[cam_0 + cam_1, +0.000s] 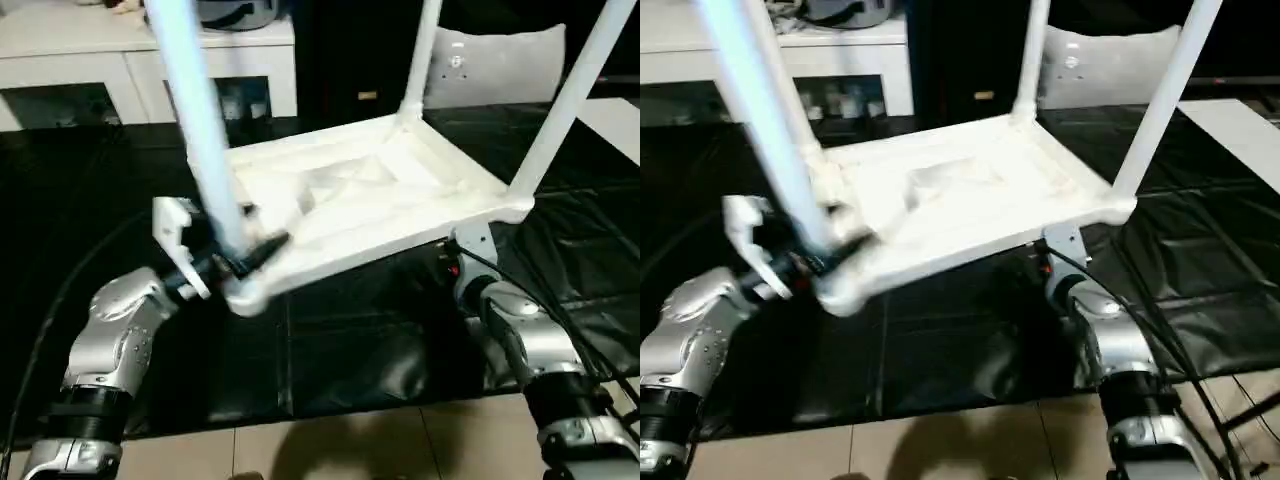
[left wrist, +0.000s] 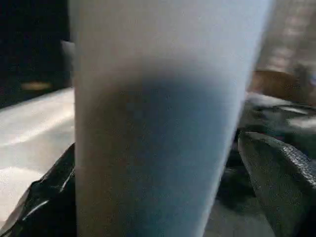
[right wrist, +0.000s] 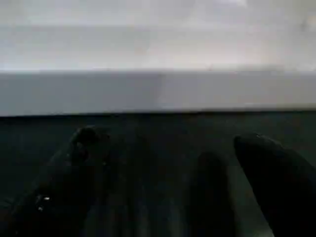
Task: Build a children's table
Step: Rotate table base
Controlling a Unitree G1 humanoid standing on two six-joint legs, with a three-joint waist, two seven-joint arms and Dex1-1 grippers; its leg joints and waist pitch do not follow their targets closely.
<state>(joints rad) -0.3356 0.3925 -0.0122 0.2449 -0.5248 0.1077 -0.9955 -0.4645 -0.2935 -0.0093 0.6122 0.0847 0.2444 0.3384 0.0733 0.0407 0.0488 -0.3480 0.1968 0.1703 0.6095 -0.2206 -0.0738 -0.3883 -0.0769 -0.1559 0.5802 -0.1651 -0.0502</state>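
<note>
White plastic children's table [image 1: 350,205] lies upside down and tilted above a glossy black floor sheet [image 1: 350,370]; its ribbed underside faces up, and smooth tapered round legs rise from the corner sockets; the left tool [image 1: 235,262] has its spread black fingers astride the nearest leg [image 1: 205,130] at its rounded corner; the right tool [image 3: 173,168], fingers also spread, sits just below the tabletop's straight near edge [image 3: 158,91]; a white cabinet [image 1: 130,60] stands behind.

No text, label or number is legible.
</note>
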